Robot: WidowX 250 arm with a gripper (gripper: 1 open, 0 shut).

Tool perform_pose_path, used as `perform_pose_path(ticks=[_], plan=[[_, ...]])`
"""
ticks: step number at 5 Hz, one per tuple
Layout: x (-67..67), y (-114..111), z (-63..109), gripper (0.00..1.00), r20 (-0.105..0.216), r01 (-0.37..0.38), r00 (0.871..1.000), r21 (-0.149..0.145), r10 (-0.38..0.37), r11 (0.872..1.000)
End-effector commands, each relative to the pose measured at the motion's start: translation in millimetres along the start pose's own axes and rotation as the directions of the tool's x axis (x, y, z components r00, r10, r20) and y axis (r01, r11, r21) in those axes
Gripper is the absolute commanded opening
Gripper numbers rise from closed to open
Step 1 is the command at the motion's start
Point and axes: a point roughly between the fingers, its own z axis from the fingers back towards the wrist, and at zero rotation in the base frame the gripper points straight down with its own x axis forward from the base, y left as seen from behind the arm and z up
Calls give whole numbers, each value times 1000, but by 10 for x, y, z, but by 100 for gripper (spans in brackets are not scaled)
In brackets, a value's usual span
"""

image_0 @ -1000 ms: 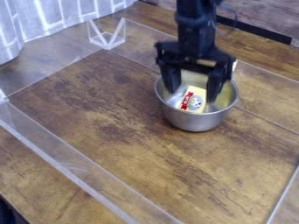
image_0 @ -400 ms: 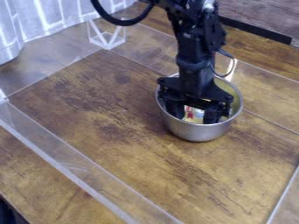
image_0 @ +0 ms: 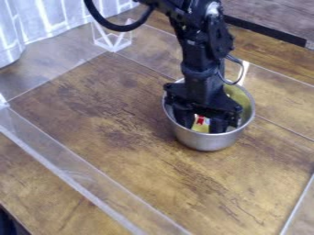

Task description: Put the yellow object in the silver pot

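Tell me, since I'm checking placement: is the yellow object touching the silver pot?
Touching. The camera view shows the yellow object lying inside the silver pot, resting against its inner surface under the tool.

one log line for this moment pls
end effector: lowered inside pot | yellow block: in pot, between fingers | grip: unclear

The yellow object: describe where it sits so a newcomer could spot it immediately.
On the brown wooden table, right of centre, stands a round shiny steel pot. Inside it, under the black pincer reaching down into the pot, lies the small bright-yellow block with a red-and-white label, the only brightly coloured thing there.
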Motion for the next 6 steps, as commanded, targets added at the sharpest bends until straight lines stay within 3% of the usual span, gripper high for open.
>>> perform_pose_path(ticks=[1,3,4,5,6], plan=[[45,146,342,0,60,38,998,-16,-37,999],[123,-28,643,0,81,48,996,-30,-45,998],[276,-135,809,0,108,71,992,-41,-66,997],[625,-140,798,0,122,63,991,-41,-58,997],[839,-142,651,0,105,80,992,-46,-75,996]])
